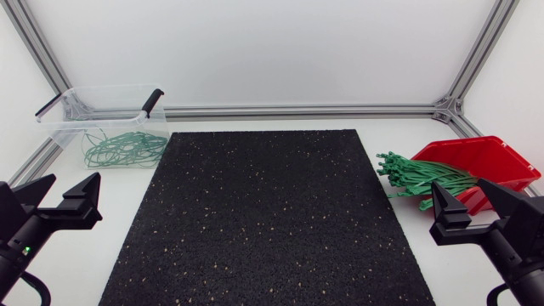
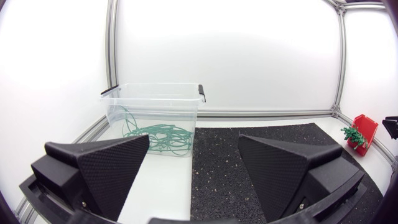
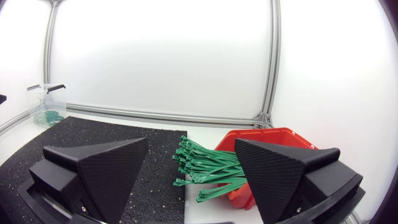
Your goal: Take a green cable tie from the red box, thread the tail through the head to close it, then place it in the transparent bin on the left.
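Both arms sat at the near edge with nothing held: the left gripper (image 1: 72, 185) at near left had its jaws spread wide, and the right gripper (image 1: 461, 194) at near right was just as wide. The green cable ties (image 1: 421, 177) lay in a bundle in the red box (image 1: 501, 157) on the right, poking out toward the black mat (image 1: 263, 221). The transparent bin (image 1: 64, 127) at far left held some looped ties (image 1: 123, 149).

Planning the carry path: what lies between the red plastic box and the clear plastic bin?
The black speckled mat, bare, as the head view shows.
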You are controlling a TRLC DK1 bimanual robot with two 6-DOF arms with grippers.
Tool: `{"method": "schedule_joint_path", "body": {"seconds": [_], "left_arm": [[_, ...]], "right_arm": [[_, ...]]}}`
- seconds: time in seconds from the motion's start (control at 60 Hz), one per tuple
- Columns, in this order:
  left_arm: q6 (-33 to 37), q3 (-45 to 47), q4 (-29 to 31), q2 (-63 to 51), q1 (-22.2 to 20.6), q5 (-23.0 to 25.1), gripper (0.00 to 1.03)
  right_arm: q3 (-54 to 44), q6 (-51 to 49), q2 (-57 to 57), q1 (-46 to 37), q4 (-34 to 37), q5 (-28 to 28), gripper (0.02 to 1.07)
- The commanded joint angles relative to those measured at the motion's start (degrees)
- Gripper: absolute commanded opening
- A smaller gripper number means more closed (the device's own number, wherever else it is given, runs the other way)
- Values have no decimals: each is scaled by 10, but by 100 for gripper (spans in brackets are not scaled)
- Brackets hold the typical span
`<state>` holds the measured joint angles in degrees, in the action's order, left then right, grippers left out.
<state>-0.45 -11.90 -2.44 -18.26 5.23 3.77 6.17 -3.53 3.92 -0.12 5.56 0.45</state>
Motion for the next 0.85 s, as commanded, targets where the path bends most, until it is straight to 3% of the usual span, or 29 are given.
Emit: {"method": "schedule_joint_path", "body": {"seconds": [0.0, 0.117, 0.55, 0.833], "left_arm": [[-6, 26, 2, 26, -9, -8, 99], [-4, 45, 7, 59, -18, -14, 99], [4, 119, 24, 183, -52, -38, 99], [4, 119, 24, 183, -52, -38, 99]], "right_arm": [[-33, 23, -19, 1, -26, -2, 103], [-62, 35, -39, 1, -56, -4, 103], [-62, 35, -39, 1, -56, -4, 103], [-62, 35, -39, 1, -56, -4, 103]]}}
